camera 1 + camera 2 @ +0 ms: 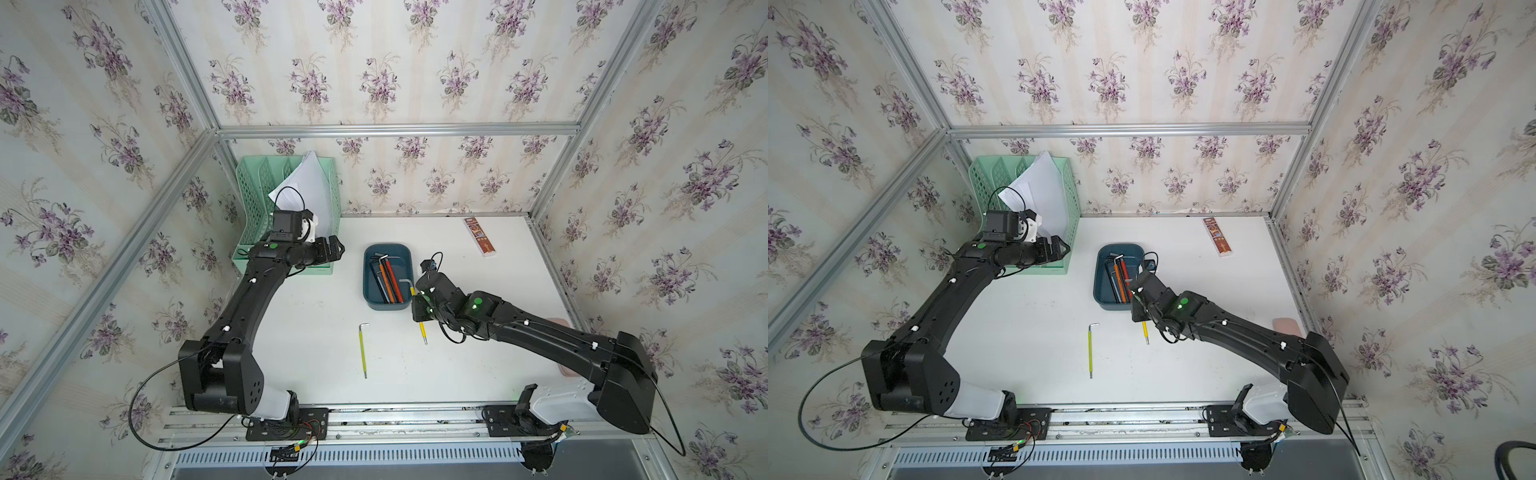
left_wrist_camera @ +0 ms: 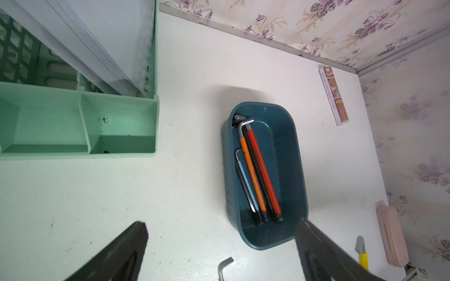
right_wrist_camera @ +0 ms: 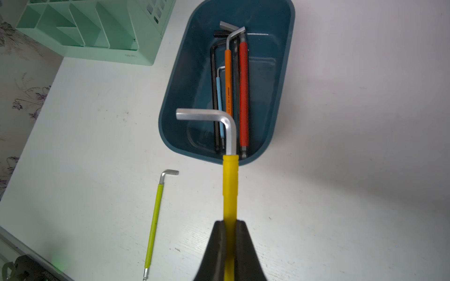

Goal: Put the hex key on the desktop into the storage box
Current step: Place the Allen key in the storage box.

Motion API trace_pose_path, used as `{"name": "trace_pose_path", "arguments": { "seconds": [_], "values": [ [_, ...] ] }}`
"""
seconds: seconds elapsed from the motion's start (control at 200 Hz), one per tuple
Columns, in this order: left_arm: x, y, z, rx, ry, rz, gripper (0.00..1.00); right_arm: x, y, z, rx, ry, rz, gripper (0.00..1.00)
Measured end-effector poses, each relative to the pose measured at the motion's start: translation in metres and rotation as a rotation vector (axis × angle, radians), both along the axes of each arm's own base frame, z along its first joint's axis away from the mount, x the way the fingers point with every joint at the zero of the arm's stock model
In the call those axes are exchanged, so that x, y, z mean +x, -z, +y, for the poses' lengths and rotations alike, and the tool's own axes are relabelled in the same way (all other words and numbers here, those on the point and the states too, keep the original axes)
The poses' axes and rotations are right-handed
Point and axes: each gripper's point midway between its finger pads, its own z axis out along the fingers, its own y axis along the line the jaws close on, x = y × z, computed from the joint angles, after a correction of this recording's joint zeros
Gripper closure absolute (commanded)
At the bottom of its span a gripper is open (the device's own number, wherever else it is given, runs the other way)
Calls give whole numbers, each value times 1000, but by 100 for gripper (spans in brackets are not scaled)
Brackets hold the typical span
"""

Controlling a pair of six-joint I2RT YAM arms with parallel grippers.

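The right claw [image 3: 230,223] is clamped on the yellow sleeve of a hex key [image 3: 230,185]. The key's bent steel end reaches over the near rim of the blue box [image 3: 282,73]. Inside the box, keys with orange, red and blue sleeves [image 3: 228,85] lie lengthwise along the left and middle, and the floor by the right wall is bare. A green-sleeved key [image 1: 363,351] lies flat on the white desk [image 1: 299,332], near and left of the box and clear of it. The left claw [image 2: 221,222] hangs empty with its jaws wide apart, left of the box, by the near corner of the green file rack [image 1: 249,195]. Bare desk spreads left and near of the box. A slim brown packet [image 1: 480,237] lies far right, and a pink case [image 2: 392,236] sits at the right edge. The desk is framed by aluminium rails [image 1: 436,215], and flowered wallpaper [image 1: 415,62] covers the walls.
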Motion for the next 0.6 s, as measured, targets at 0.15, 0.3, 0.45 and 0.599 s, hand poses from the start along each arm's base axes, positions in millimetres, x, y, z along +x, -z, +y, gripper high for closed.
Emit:
{"name": "trace_pose_path", "arguments": {
  "seconds": [0.15,0.3,0.45,0.599],
  "values": [
    [0,-5,1,10,8,-18,1,23,-8,8,25,-7,9,100],
    [1,-11,0,15,14,-41,1,52,-4,21,30,-20,36,100],
    [-1,-10,0,12,14,-42,1,82,6,36,46,-24,72,100],
    [0,-11,0,11,15,-44,1,114,18,52,54,-24,92,100]
  ]
}}
